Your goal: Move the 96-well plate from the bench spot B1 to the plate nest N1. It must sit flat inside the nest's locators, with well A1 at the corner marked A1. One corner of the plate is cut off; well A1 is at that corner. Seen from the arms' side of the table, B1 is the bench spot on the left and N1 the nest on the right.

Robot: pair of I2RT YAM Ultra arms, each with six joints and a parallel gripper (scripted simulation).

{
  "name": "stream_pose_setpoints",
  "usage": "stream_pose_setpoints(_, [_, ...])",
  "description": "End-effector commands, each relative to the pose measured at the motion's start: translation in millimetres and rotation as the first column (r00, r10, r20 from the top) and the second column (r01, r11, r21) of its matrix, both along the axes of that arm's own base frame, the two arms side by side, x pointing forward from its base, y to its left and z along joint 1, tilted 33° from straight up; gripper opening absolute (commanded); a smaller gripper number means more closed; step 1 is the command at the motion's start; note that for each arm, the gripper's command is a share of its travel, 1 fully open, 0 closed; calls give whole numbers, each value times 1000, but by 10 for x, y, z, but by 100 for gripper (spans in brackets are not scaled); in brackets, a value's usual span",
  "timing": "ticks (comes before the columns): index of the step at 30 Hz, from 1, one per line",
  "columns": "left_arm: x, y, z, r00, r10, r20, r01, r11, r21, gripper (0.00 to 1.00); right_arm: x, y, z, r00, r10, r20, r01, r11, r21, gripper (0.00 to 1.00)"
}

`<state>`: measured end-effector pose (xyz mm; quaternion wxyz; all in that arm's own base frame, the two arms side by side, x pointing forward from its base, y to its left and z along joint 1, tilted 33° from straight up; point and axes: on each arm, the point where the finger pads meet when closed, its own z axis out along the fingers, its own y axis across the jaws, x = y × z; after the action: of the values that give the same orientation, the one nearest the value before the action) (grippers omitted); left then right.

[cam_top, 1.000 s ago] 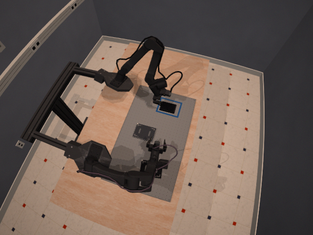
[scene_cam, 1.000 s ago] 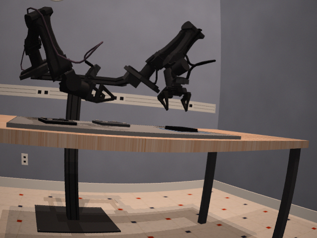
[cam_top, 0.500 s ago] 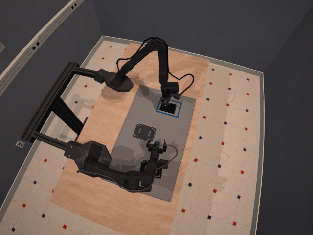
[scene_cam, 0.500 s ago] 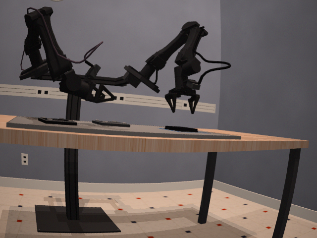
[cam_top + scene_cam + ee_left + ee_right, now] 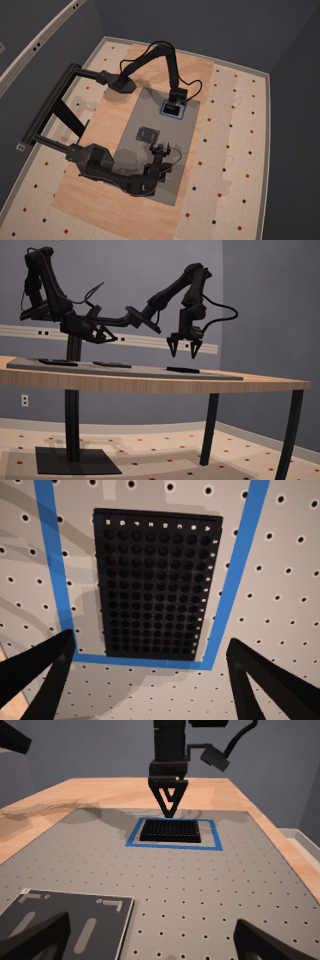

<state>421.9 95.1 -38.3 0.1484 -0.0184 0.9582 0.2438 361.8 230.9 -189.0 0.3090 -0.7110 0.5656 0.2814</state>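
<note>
Viewing black 96-well plate (image 5: 172, 111) (image 5: 183, 369) (image 5: 155, 585) (image 5: 170, 831), flat inside blue outline (image 5: 183, 111) (image 5: 208, 373) (image 5: 242, 560) (image 5: 216, 834); pale row letters, column numbers. Left pincer (image 5: 171, 106) (image 5: 183, 357) (image 5: 151, 639) (image 5: 170, 815) wide, empty, above outline; right pincer (image 5: 161, 145) (image 5: 115, 338) (image 5: 152, 921) wide, empty, well apart from outline. Cut corner indistinct; exterior hides wells.

left tool (image 5: 170, 106) (image 5: 183, 357) (image 5: 151, 642) (image 5: 170, 815) | moved sideways over plate (image 5: 175, 111) (image 5: 183, 369) (image 5: 152, 587) (image 5: 170, 831) | lowered slightly nearer it
</note>
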Motion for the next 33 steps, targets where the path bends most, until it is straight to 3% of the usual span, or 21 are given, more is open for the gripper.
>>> stream_pose_setpoints(1, [44,-24,44,1000,11,-4,-11,1000,-6,100,-44,120,115,999,34,10,-34,999,41,100])
stream_pose_setpoints(33, [228,166,-290,1000,-4,15,4,1000,-8,100,-44,120,115,999,34,10,-34,999,41,100])
